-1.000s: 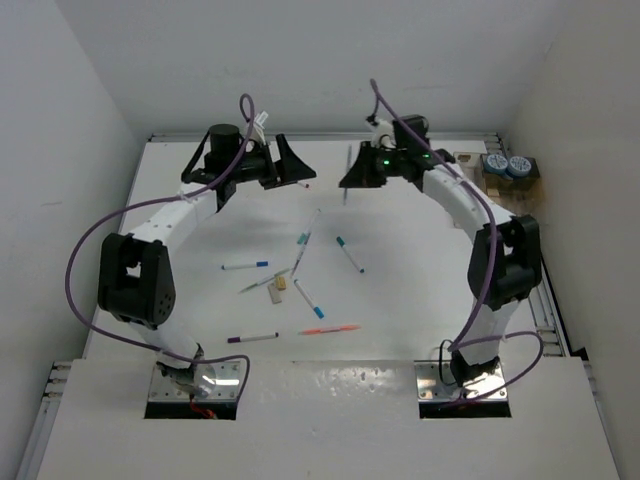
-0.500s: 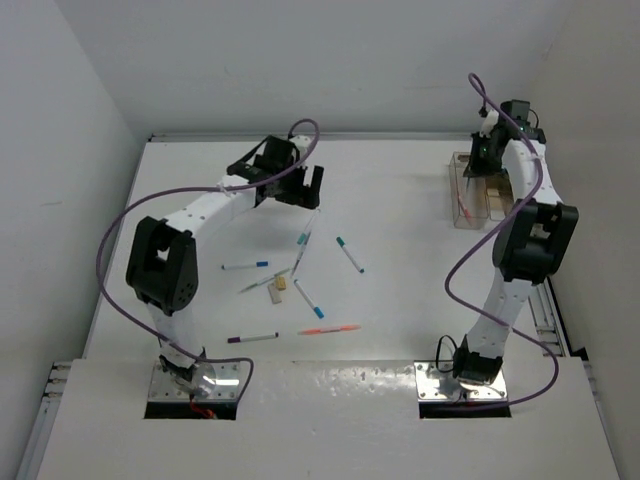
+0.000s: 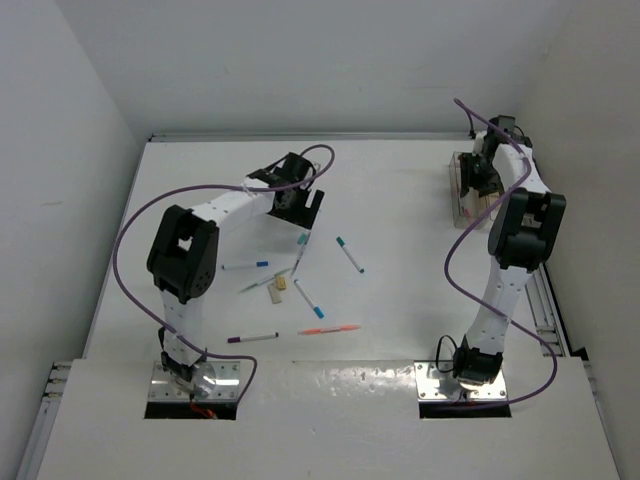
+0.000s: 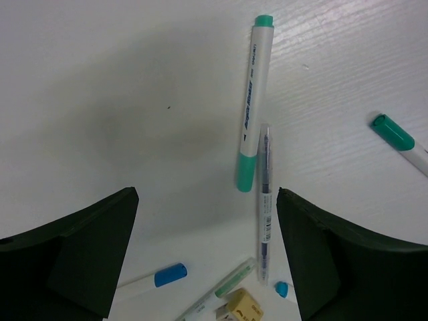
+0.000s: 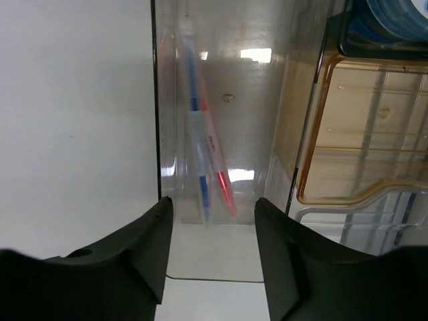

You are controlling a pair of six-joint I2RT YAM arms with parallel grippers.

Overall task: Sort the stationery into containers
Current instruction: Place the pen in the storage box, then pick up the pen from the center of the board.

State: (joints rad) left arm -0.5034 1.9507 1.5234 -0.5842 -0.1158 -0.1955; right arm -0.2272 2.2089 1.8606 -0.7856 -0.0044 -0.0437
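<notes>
Right wrist view: right tool (image 5: 210, 207) wide, empty, over the clear box (image 5: 227, 60) holding two pens (image 5: 199, 144). Far left of that box, left tool (image 4: 206, 197) wide above a teal pen (image 4: 251, 107) on the worktop (image 4: 100, 80).

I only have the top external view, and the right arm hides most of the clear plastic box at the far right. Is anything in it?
Observer: Yes. A thin blue pen and a thin red-tipped pen lie crossed in the clear plastic box.
Operator: Is the right end effector holding anything?
Observer: No, the right end effector is open and empty.
Operator: And the left?
Observer: The left end effector is open too, with a teal-capped white pen lying ahead of it.
</notes>
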